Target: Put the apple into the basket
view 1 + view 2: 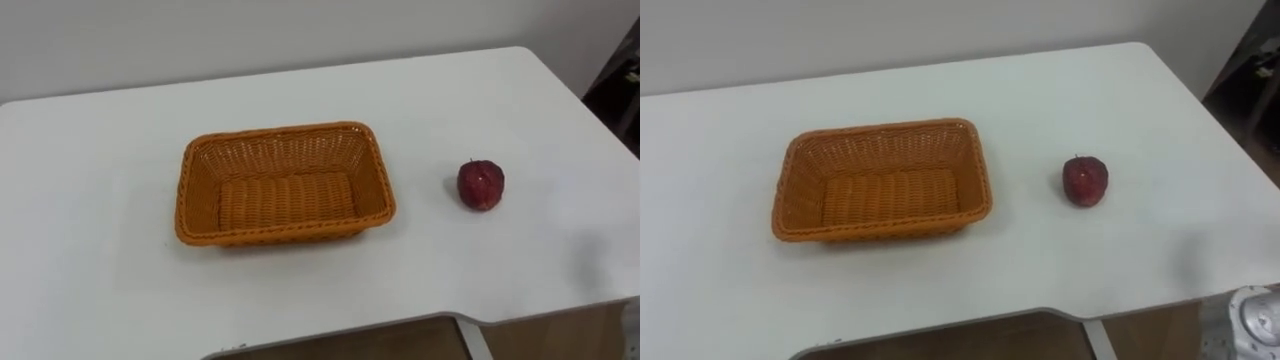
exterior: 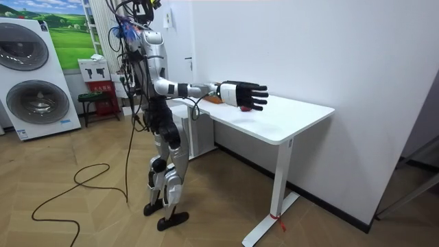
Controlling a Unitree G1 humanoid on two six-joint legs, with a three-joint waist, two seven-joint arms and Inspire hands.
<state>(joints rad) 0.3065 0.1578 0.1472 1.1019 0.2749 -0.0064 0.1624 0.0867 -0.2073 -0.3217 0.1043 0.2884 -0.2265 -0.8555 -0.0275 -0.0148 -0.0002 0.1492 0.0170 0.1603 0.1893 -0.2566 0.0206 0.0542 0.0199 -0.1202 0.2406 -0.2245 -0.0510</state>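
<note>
The apple (image 1: 481, 184) sat right of the basket (image 1: 285, 132), apart from it. I held the right hand (image 2: 241, 95) out on that side, fingers spread and empty; I judged it the nearer hand.

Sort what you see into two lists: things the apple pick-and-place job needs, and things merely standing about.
Job: dark red round apple; orange rectangular woven basket; robot's open right hand.
Standing about: stacked white washing machines; small dark stool.
</note>
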